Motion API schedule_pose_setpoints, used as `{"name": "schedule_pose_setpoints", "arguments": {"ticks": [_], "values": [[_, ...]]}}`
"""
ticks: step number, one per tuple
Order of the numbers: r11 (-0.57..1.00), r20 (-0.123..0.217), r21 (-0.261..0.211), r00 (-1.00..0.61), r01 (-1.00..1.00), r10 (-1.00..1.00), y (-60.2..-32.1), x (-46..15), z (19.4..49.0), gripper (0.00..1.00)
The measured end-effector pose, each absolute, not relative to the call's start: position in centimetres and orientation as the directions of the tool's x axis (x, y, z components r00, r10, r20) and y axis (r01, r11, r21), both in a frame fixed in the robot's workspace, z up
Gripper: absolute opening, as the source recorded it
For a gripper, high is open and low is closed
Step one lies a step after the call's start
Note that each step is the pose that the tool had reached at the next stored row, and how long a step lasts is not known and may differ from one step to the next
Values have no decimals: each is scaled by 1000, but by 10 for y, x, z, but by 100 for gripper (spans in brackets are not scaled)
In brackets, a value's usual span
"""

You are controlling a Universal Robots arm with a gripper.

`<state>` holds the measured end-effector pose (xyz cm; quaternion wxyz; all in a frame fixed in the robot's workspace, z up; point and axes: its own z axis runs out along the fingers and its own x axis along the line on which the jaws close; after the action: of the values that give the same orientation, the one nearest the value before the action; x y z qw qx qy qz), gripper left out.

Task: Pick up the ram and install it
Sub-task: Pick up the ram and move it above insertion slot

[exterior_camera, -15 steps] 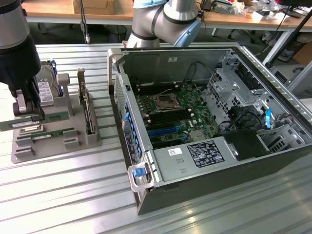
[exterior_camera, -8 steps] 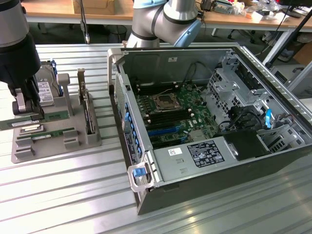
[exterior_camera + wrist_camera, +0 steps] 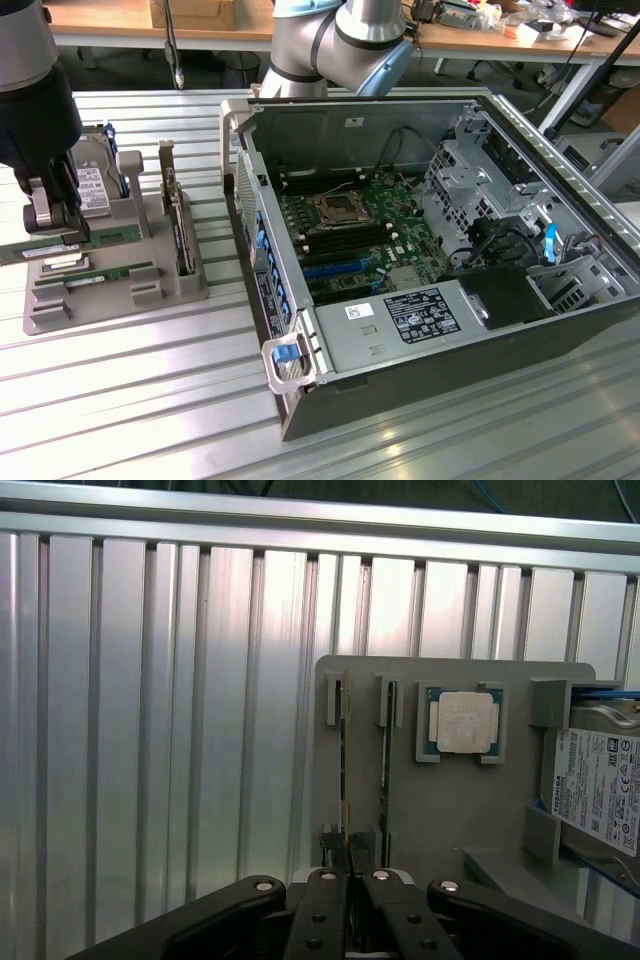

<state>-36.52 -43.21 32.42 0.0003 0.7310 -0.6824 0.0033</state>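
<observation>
The ram (image 3: 343, 770) is a thin green stick held above the grey holder (image 3: 440, 810). My gripper (image 3: 345, 852) is shut on its middle, one finger on each side. In the exterior view the gripper (image 3: 57, 235) is low over the holder (image 3: 120, 300) at the exterior view's left, with the ram (image 3: 112, 238) running out from between its fingers. A second, similar stick (image 3: 105, 271) lies in a slot of the holder. The open computer case (image 3: 560, 180) with its motherboard (image 3: 360, 230) stands to the exterior view's right.
The holder also carries a processor chip (image 3: 463, 723), a silver hard drive (image 3: 92, 185) (image 3: 600, 790) and an upright expansion card (image 3: 178, 225). The ribbed aluminium table (image 3: 150, 400) runs all around. The case wall (image 3: 250, 200) rises close beside the holder.
</observation>
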Motion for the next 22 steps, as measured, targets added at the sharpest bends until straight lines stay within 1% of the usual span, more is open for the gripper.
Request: {"name": "schedule_pose_setpoints", "arguments": {"ticks": [22], "values": [[-69, 5, -4, 69, -998, -998, -432, -365, 340, 12]]}}
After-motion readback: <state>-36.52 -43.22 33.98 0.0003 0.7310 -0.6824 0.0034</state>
